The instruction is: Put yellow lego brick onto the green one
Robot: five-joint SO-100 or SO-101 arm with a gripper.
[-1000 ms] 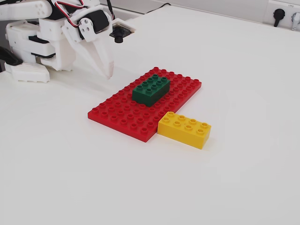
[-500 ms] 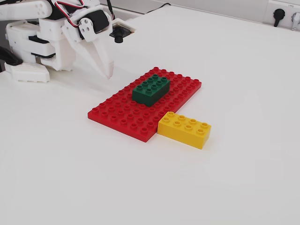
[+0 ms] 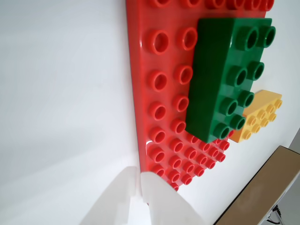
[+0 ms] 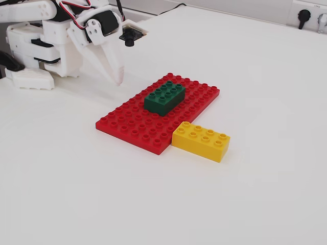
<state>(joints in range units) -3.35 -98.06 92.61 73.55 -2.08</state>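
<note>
The yellow lego brick (image 4: 201, 141) lies flat on the white table, touching the front right corner of a red baseplate (image 4: 133, 122). The dark green one (image 4: 164, 97) stands studs-up on that plate, at its middle. My gripper (image 4: 119, 80) hangs tip-down just above the table, to the left of and behind the plate, shut with nothing in it. In the wrist view the white fingers (image 3: 159, 197) meet at the bottom edge, close to the red baseplate (image 3: 159, 93). Beyond them sits the green brick (image 3: 227, 75), with the yellow brick (image 3: 258, 115) farther off.
The arm's white base (image 4: 41, 46) fills the back left corner. Wall sockets (image 4: 305, 15) and a cable run along the back edge. A brown box (image 3: 262, 187) shows at the lower right of the wrist view.
</note>
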